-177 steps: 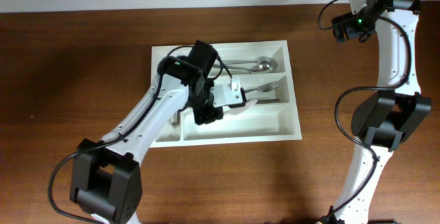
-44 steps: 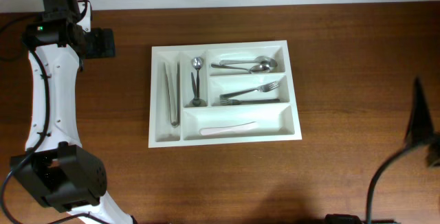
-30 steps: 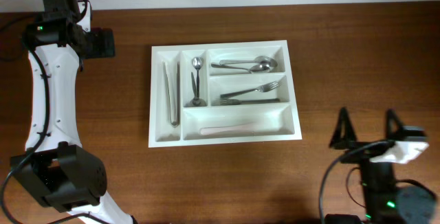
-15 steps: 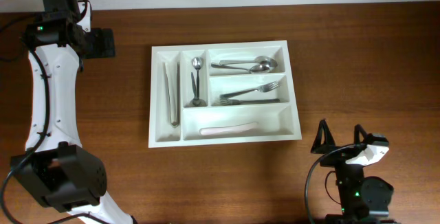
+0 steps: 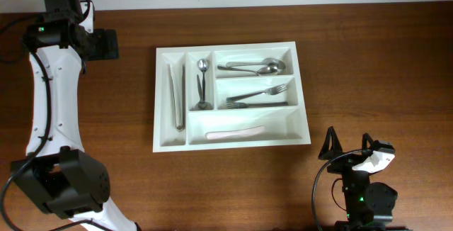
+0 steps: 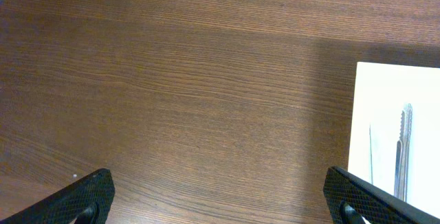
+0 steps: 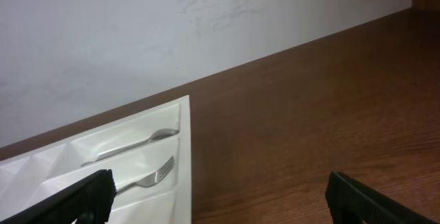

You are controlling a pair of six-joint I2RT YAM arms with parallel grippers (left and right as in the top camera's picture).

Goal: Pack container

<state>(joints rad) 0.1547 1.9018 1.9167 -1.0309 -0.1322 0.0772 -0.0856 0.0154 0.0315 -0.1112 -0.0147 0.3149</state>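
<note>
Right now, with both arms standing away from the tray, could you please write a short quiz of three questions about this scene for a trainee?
1. True or false: the metal tongs lie in the leftmost narrow compartment of the white cutlery tray.
2. In the overhead view, which long compartment holds the forks? A) top B) middle C) bottom
3. What do the left gripper and the right gripper hold?

Key: 1 true; 2 B; 3 nothing, both are open and empty.
</note>
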